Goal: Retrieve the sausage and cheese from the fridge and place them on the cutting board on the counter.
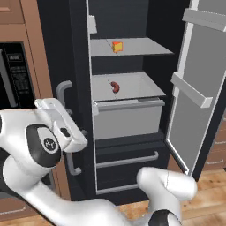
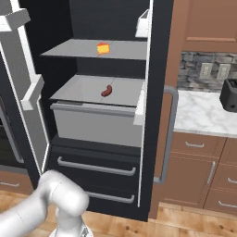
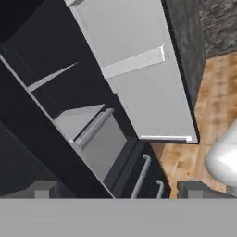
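The black fridge (image 1: 132,145) stands with both doors swung out. A small yellow-orange cheese (image 1: 117,46) (image 2: 102,48) sits on its upper grey shelf. One shelf lower, above the grey drawer, lies the dark red sausage (image 1: 115,86) (image 2: 107,90). My white hand (image 1: 62,123) hovers at the lower left, in front of the left door, well short of both foods. In the hand view my gripper (image 3: 118,190) is open with nothing between its fingertips (image 3: 44,189), facing the fridge's drawers and the right door's inside. The cutting board is out of view.
The open right door (image 1: 194,88) (image 2: 23,92) with its shelf bins flanks the opening, and the left door's grey handle (image 1: 64,95) is near my hand. A wall oven (image 1: 13,75) stands left. A marble wall counter (image 2: 203,113) with a dark appliance (image 2: 229,95) lies right.
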